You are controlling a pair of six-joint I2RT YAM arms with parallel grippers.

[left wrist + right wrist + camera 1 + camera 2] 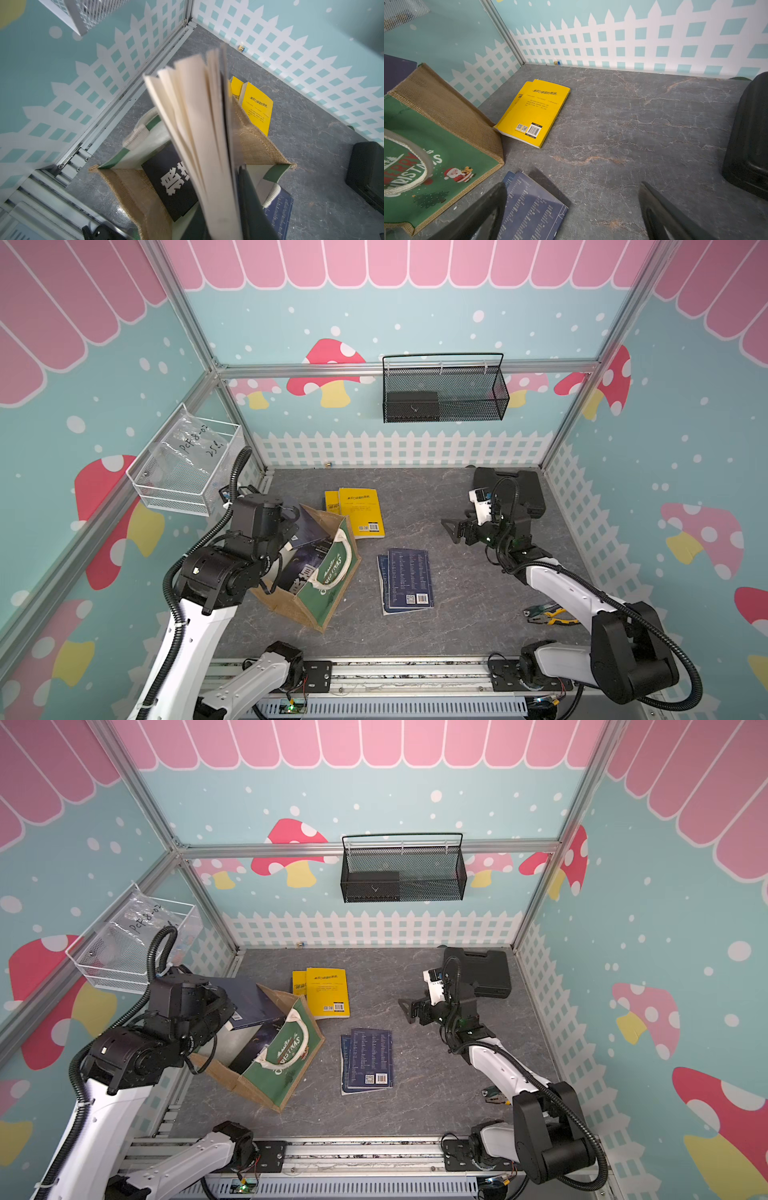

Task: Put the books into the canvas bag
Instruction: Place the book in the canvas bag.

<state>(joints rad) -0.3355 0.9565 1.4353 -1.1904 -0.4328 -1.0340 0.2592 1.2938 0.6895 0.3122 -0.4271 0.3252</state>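
Currently my left tool (293,526) grips a navy book (199,124) over the canvas bag (332,585) (black book (172,187) already inside). My right tool (452,530) stands wide open and empty. The yellow pair (360,512) and navy pair (407,578) remain.

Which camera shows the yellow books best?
The right wrist view: the yellow books lie large, unblocked, barcode visible. Both top views show them small; the left wrist view has the canvas bag hiding part.

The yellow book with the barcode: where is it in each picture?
Top view: yellow book flat behind canvas bag.
Top view: yellow book, same place.
Left wrist: yellow book beyond bag, past held book.
Right wrist: yellow book beside bag's jute side.
Shared landmark: canvas bag.
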